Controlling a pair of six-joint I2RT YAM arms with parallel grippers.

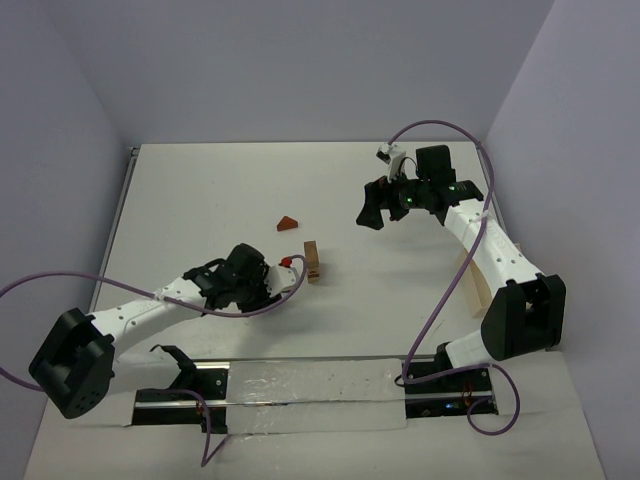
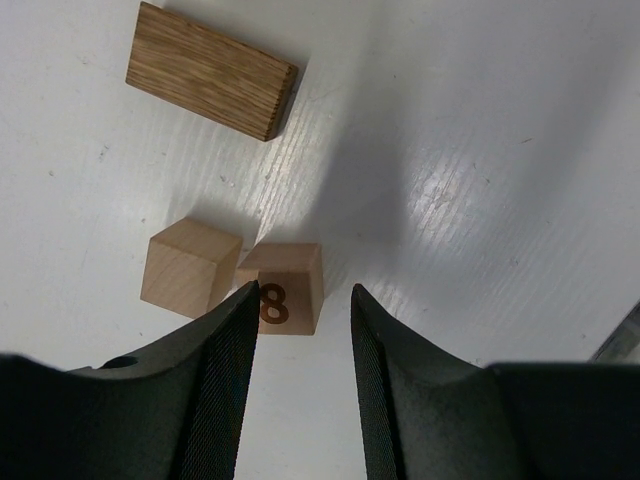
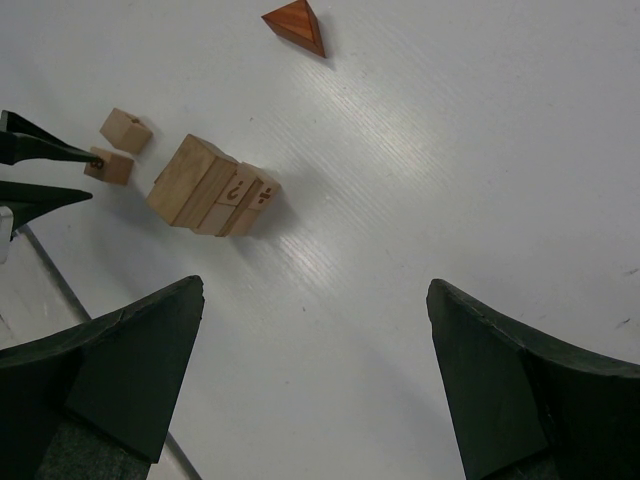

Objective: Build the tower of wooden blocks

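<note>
Mid-table: wood block tower, seen as tan wooden brick with small marked cubes tight against it, just beyond left gripper. This gripper low over white table, jaws narrowly parted, nothing held. At its tips: small tan wooden cube marked 8, contact unclear. Just beside that, plain tan wooden cube. Farther back, apart: reddish-brown triangular wooden block. To right of tower, right gripper above table, jaws spread wide, empty.
</note>
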